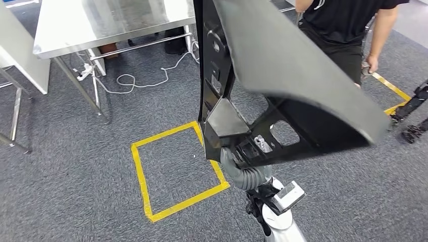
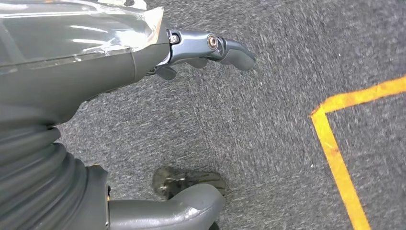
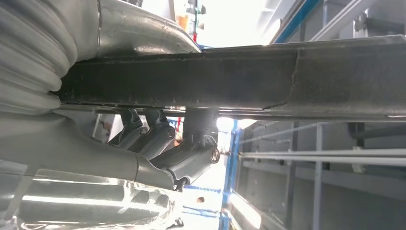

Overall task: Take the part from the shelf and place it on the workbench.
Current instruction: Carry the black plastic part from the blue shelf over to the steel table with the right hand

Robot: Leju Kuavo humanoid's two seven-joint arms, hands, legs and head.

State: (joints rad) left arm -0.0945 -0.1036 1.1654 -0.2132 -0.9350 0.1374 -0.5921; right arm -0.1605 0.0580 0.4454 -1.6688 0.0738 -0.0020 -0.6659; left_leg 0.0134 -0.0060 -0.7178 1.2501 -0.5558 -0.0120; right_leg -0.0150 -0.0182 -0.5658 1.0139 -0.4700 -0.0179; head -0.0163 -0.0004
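Black part (image 1: 298, 75) (large, tilted) clamped in right hand (image 3: 158, 143), above carpet (image 1: 75, 191)

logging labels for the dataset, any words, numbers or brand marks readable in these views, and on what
No readable text in any view.
The black part held by the right hand bears no label that can be made out.
The person's black shirt has a pale mark at the collar, too small to read.
The yellow tape square on the carpet is plain, no lettering.
The steel workbench shows no sign.
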